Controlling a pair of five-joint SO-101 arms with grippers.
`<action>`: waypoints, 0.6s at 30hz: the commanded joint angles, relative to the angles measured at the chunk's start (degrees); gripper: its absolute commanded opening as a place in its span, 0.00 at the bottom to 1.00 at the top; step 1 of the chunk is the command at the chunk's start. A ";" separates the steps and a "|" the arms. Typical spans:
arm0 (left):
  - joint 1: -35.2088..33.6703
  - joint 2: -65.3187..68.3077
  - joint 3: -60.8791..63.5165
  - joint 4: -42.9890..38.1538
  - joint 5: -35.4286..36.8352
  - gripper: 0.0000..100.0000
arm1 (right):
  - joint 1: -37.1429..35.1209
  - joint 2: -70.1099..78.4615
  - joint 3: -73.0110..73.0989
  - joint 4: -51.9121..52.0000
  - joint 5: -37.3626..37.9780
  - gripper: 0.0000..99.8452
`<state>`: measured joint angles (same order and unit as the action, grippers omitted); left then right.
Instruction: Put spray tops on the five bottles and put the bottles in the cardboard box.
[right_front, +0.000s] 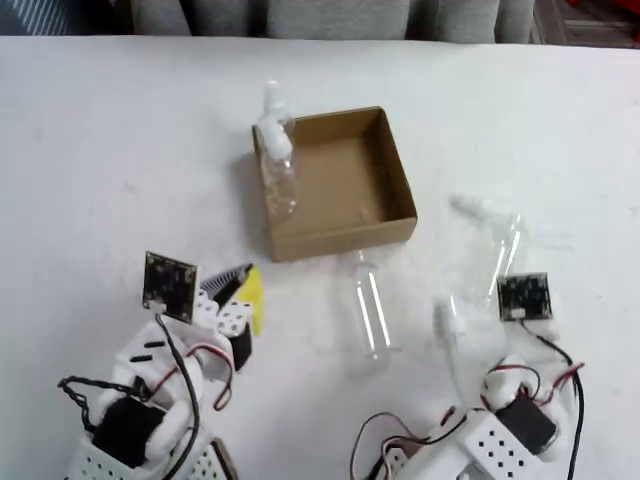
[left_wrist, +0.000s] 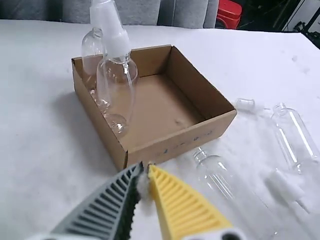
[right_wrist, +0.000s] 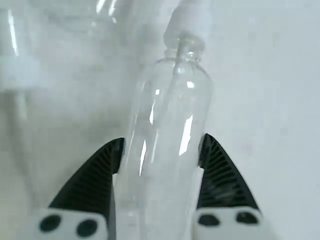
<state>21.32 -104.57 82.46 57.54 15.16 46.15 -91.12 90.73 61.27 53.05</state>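
Observation:
The open cardboard box (right_front: 392, 170) (left_wrist: 215, 107) sits mid-table. A clear bottle with a white spray top (right_front: 278, 160) (left_wrist: 116, 80) leans inside against its left wall, and a second bottle (left_wrist: 91, 46) stands just behind it. My left gripper (right_front: 243, 272) (left_wrist: 145, 169) is shut and empty, short of the box's near corner. My right gripper (right_wrist: 162, 142) is shut on a clear bottle (right_wrist: 170, 110) (right_front: 505, 250) lying at the right, a spray top (right_wrist: 187, 22) at its neck. Another topless bottle (right_front: 370, 305) (left_wrist: 230, 187) lies in front of the box.
One loose spray top (right_front: 465, 207) (left_wrist: 247, 105) lies right of the box, and another (right_front: 450, 322) (left_wrist: 285, 187) lies between the two lying bottles. Both arms' bases and cables crowd the near edge. The far and left parts of the white table are open.

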 joint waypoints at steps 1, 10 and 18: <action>0.92 -0.31 -0.18 0.44 -1.32 0.02 | 5.05 -0.57 4.75 -5.85 6.59 0.01; 2.42 -0.31 0.35 0.53 -1.41 0.02 | 5.93 -0.48 5.98 -3.91 7.38 0.20; 2.33 -0.31 1.32 0.53 -1.41 0.02 | 5.76 -0.04 -0.26 4.53 7.38 0.25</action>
<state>22.90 -104.48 84.04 57.54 14.64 51.08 -91.82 94.07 64.09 60.00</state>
